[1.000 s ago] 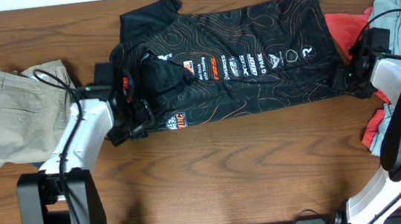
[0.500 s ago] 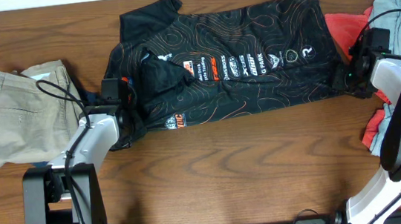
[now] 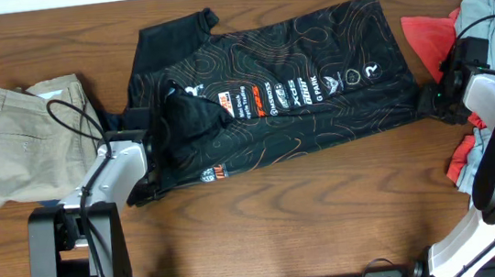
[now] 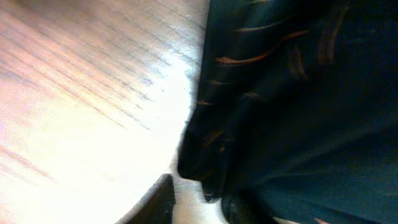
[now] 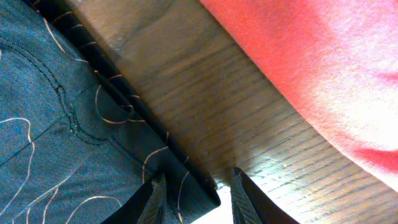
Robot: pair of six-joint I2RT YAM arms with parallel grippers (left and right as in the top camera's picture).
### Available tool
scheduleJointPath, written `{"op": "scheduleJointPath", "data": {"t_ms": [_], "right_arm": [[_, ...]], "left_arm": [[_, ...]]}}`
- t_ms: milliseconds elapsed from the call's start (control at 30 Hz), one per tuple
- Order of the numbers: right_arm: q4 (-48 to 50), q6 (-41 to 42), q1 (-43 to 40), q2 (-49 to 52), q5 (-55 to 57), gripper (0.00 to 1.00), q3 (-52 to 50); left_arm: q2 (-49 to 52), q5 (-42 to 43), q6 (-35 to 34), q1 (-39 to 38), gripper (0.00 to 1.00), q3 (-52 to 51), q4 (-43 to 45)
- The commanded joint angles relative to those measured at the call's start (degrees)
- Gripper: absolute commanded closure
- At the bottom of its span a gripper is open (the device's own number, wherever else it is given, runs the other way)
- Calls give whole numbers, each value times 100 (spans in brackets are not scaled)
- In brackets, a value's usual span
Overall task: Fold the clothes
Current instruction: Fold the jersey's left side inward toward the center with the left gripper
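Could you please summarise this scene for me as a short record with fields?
garment: black jersey, spread out, logos up
left claw: at the jersey's lower left edge; view blurred, grip unclear
right claw: fingers astride the jersey's right hem corner, gap showing
aside left: khaki trousers
aside right: pile of red and grey clothes
surface: wooden table

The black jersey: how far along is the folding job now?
Done: the beige trousers lie folded at the left. In hand: the black jersey lies spread out, not folded; the left end effector has its left edge and the right end effector its hem corner between the fingers. Remaining: every fold of the jersey, then the pile of clothes at the right.
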Motion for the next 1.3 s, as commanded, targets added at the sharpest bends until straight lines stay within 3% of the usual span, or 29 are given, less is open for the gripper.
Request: {"op": "scheduleJointPath", "data": {"t_ms": [0, 100, 500, 767, 1167, 1267], "right_arm": [[-68, -39, -96, 39, 275, 67, -72], [-107, -39, -114, 39, 275, 64, -72], [-258, 4, -125, -476, 66, 44, 396], [-258, -50, -90, -608, -750, 52, 389], [4, -212, 173, -55, -1099, 59, 282], [2, -214, 173, 66, -1080, 59, 278]], "left_arm": [[33, -284, 35, 2, 61, -17, -114], [33, -402, 310, 2, 61, -17, -162], [33, -730, 306, 2, 60, -17, -26], [33, -518, 289, 2, 60, -17, 66], [33, -358, 286, 2, 59, -17, 195], [33, -358, 286, 2, 54, -17, 195]]}}
